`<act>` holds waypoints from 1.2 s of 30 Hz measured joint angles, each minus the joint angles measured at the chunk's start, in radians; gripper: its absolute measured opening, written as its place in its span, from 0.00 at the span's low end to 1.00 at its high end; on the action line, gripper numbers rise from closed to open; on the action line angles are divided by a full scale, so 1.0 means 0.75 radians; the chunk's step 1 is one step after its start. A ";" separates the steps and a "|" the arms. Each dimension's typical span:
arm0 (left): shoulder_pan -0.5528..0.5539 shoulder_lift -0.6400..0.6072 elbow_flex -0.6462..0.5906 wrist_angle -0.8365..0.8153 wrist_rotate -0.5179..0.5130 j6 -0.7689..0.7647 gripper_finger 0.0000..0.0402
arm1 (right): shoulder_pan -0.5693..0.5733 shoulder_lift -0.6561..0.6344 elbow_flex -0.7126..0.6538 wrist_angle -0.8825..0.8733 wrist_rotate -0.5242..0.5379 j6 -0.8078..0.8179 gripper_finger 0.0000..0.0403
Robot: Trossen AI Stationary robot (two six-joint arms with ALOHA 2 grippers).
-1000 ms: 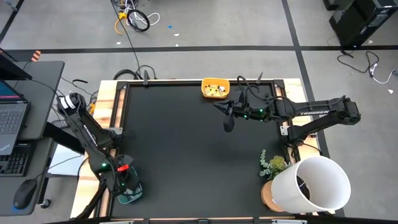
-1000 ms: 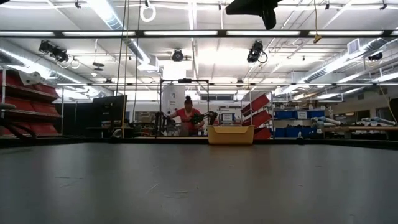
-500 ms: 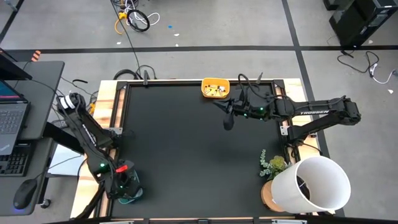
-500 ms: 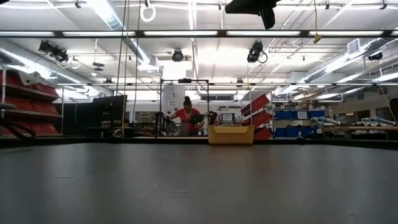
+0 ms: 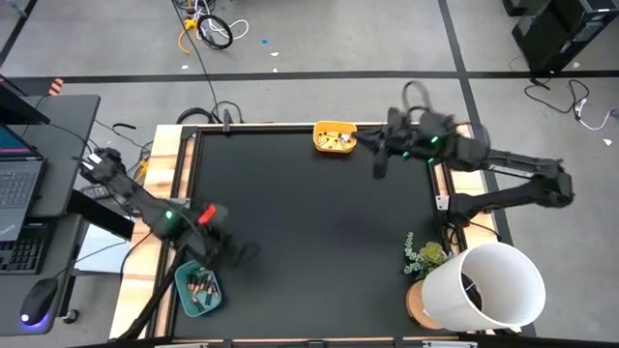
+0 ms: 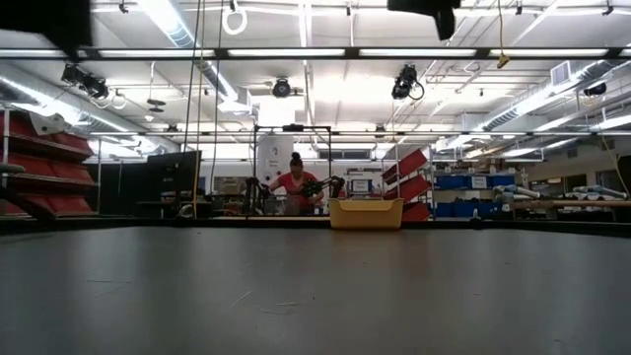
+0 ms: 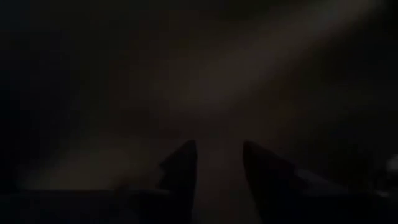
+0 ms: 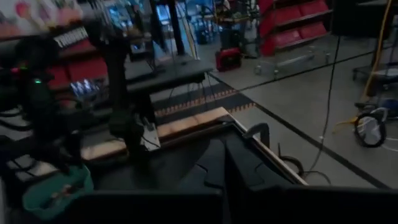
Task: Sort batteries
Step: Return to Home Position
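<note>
Both sets of jaws hang over the counter [image 5: 309, 222]. Dark batteries [image 5: 200, 287] sit in the green bin [image 5: 184, 296], at 7 o'clock from my left jaws, which stand spread and empty. Silvery batteries [image 5: 336, 142] sit in the yellow bin [image 5: 335, 126], at 10 o'clock from my right jaws; I cannot tell their state. Sorting appears complete.

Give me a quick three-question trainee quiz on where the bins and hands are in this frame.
1. True or false: the yellow bin is closer to the right hand than to the left hand.
2. The green bin sits: A mid-table; B at a table corner on the left arm's side; C touching the yellow bin.
3. What lies in the green bin?
Key: 1 true; 2 B; 3 batteries.
</note>
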 joint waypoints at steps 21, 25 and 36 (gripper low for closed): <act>0.305 -0.868 -0.353 0.013 -0.769 0.361 0.05 | -0.535 -0.141 -0.570 0.743 -0.734 0.513 0.00; 0.306 -0.966 -0.502 0.165 -0.815 0.397 0.03 | -0.640 -0.134 -0.736 1.047 -0.738 0.759 0.00; 0.306 -1.333 -0.983 0.679 -1.035 0.410 0.03 | -0.745 -0.136 -0.952 1.475 -0.797 1.004 0.00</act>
